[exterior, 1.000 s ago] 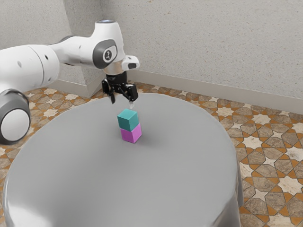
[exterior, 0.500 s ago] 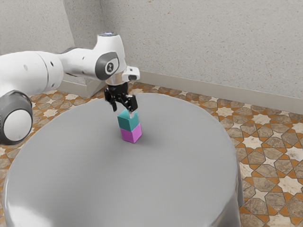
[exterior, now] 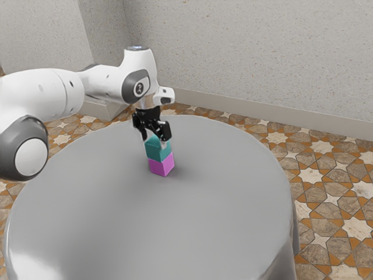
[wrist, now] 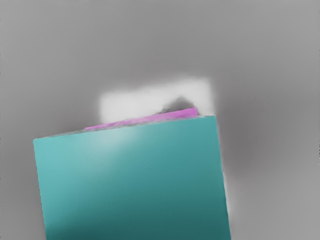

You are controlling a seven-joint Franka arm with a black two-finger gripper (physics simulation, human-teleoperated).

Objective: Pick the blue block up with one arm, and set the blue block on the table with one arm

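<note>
Blue block (exterior: 158,153): teal, grading from lighter to darker across its top. Lower block (exterior: 161,168): uniform pinkish violet. Table (exterior: 221,181): plain grey. Arm (exterior: 49,92): white, dark grey bands at joints. Gripper (exterior: 154,142): mainly black. Wall (exterior: 250,52): pale grey, finely speckled. Floor (exterior: 332,213): patterned in cream stars, mottled brown polygons and orange pieces.

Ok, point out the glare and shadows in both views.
Exterior view: glare whitens the table at the exterior view's lower left, and a faint shadow lies beside the pink block. Wrist view: a pale bright patch shows beside the blocks, and the teal block is lighter near the pink block's visible strip, darker away from it.
</note>
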